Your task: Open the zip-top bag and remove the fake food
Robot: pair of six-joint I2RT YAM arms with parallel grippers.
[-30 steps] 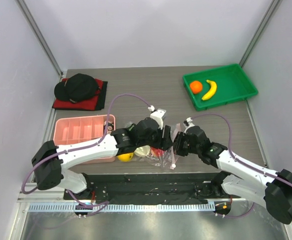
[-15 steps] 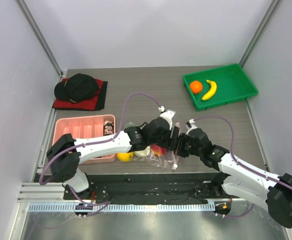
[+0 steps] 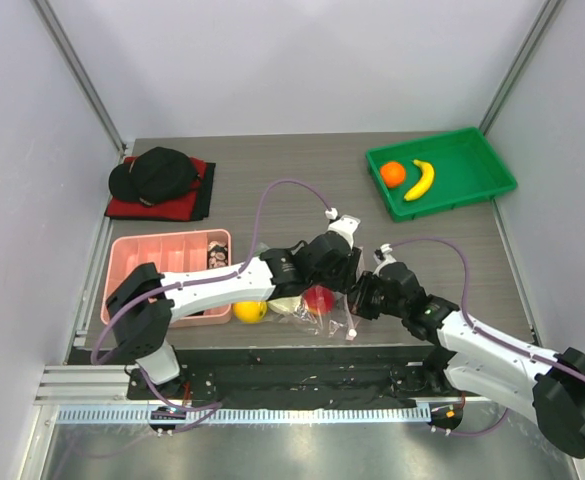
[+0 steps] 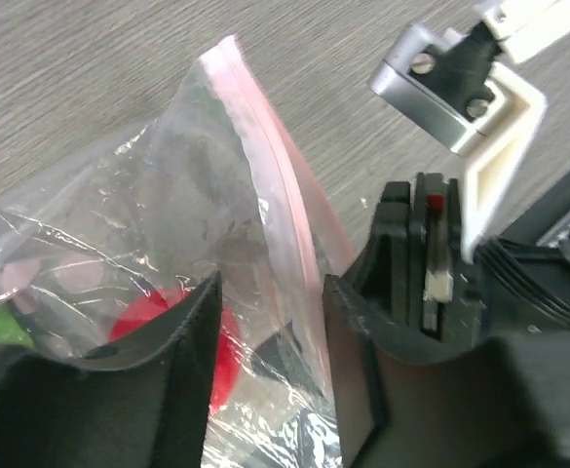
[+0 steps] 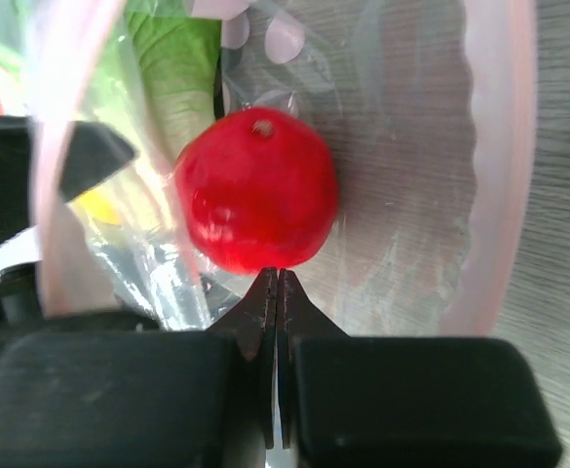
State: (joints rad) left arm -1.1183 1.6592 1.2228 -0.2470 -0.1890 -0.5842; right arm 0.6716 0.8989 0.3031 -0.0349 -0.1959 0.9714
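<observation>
The zip-top bag [image 3: 317,315] lies crumpled at the table's near edge, its mouth facing right. My right gripper [image 3: 360,295] is shut on the bag's lower lip [image 5: 411,146], fingertips [image 5: 278,278] meeting just below the red round fruit [image 5: 257,190] inside. My left gripper [image 3: 340,268] is open, jaws astride the bag's upper rim and pink zip strip [image 4: 285,185]. The red fruit [image 3: 319,298] shows through the film. The cabbage [image 5: 177,68] lies to the left of it. The lemon [image 3: 251,312] sits at the bag's left end. The orange [image 3: 393,173] and banana [image 3: 421,180] lie in a green tray [image 3: 472,160].
A pink compartment tray [image 3: 162,258] stands left of the bag, under the left arm. A black cap on a red cloth [image 3: 157,175] lies at the back left. White walls close in both sides. The two grippers are almost touching.
My left gripper has moved right and forward over the bag's mouth, close to the right gripper. The right gripper shifted slightly nearer. The red fruit shows more plainly.
</observation>
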